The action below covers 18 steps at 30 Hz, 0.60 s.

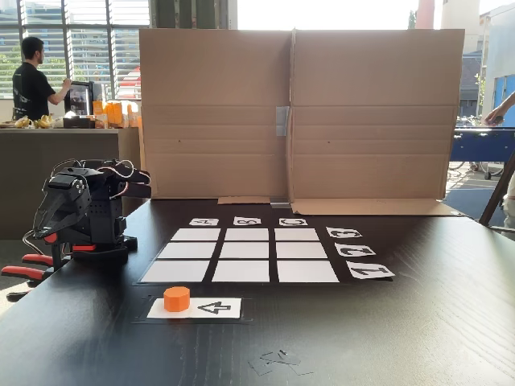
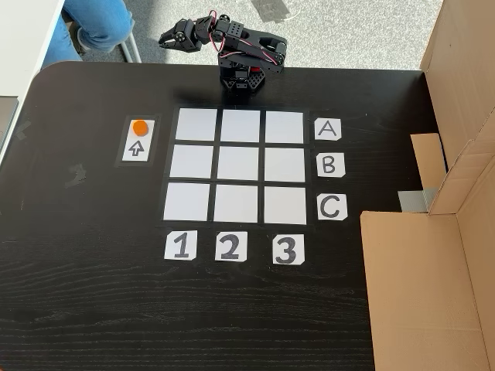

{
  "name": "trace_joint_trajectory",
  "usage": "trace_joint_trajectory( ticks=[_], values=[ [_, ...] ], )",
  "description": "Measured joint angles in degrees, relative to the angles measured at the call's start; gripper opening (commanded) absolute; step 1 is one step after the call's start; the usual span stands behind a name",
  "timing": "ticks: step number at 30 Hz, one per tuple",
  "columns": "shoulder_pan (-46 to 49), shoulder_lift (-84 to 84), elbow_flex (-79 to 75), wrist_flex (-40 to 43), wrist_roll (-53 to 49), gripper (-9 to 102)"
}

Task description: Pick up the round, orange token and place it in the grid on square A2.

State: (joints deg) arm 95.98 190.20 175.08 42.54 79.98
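The round, orange token [image 1: 176, 298] [image 2: 139, 127] sits on the end of a white arrow card [image 1: 211, 307] [image 2: 138, 148], just outside the grid [image 1: 246, 251] [image 2: 237, 165] on the side of the card marked 1. Square A2 [image 1: 186, 250] [image 2: 241, 126] is bare white paper. The black arm [image 1: 80, 211] is folded at the table's edge beside the A column. In the fixed view from above, my gripper [image 2: 170, 37] points away from the grid, well apart from the token. Its jaws look shut, with nothing in them.
A tall cardboard wall [image 1: 298, 112] [image 2: 456, 154] stands along the grid's 3 side. Red clamps [image 1: 24, 272] hold the arm's base at the table edge. People stand behind the table [image 1: 32, 80], and someone's legs [image 2: 93, 23] are near the arm's corner.
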Motion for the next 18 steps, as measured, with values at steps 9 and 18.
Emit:
trace_joint_trajectory(
  ticks=[9, 18],
  values=[
    [2.0, 0.0, 0.0, -1.9, 4.5, 0],
    [2.0, 0.0, 0.0, -2.0, 4.6, 0]
  ],
)
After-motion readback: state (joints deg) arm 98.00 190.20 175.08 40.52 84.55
